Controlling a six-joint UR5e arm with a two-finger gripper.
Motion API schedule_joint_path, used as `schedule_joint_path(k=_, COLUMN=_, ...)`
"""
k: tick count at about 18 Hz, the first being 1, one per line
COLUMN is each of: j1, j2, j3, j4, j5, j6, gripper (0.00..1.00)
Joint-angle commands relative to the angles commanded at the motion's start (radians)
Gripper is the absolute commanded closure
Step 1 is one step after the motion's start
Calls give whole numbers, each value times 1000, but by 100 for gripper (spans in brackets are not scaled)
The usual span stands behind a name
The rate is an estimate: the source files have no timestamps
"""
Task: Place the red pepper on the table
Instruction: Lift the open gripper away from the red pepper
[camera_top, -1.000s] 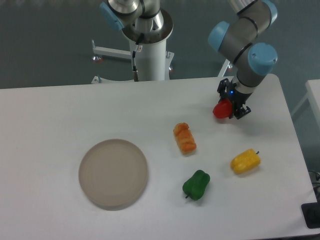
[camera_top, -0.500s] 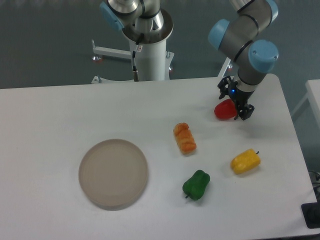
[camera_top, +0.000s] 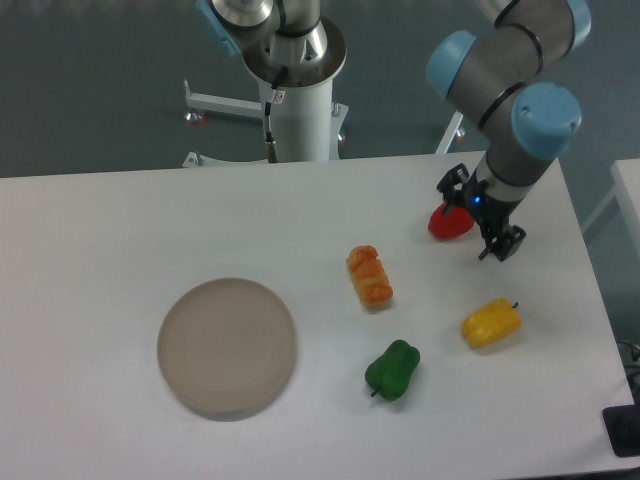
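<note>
The red pepper (camera_top: 449, 223) lies on the white table (camera_top: 150, 240) at the back right. My gripper (camera_top: 478, 215) hangs just right of it and well above, jaws open wide. One finger (camera_top: 450, 182) shows behind the pepper and the other finger (camera_top: 506, 243) in front right. Nothing is between them.
An orange ridged croissant (camera_top: 369, 276) lies mid-table, a yellow pepper (camera_top: 491, 323) at the right and a green pepper (camera_top: 392, 369) in front. A round grey-beige plate (camera_top: 227, 346) sits front left. The table's right edge runs close to the arm.
The gripper has let go of the red pepper, opened wide and lifted up and to the right. The pepper stays on the table.
</note>
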Motion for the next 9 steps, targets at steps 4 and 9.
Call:
schedule_joint_path(k=4, j1=-17, j2=-3, j3=20, j4=2, j5=0, j6=0, gripper=0)
schedule_joint_path(k=9, j1=-22, j2=-11, j3=19, j4=6, j5=0, j6=-6, gripper=0)
